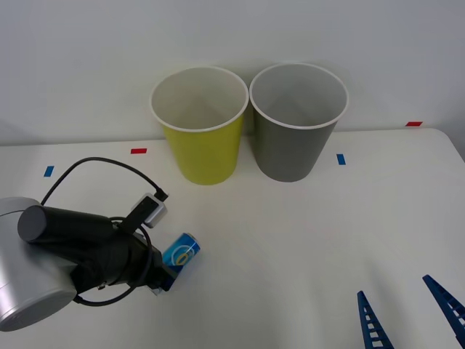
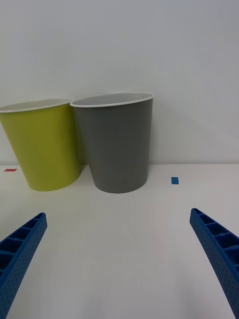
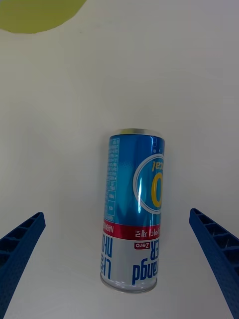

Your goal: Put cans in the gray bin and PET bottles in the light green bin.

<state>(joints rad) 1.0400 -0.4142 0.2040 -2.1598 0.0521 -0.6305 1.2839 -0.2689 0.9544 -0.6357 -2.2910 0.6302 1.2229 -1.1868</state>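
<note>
White bench (image 1: 305, 240), green bin (image 1: 200, 123) and gray bin (image 1: 298, 120) touching at far edge, can (image 1: 182, 254) lying near-left at left gripper (image 1: 161, 280); right gripper (image 2: 119, 259) spread; left fingers (image 3: 20, 249) open above can (image 3: 133, 209).

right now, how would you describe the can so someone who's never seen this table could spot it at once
On the white table, look in front of the light green bin, toward the robot's left side. There the can lies on its side below the open fingers of the left gripper. It is the small blue item with a yellow-ringed logo, far smaller than either bin.
</note>
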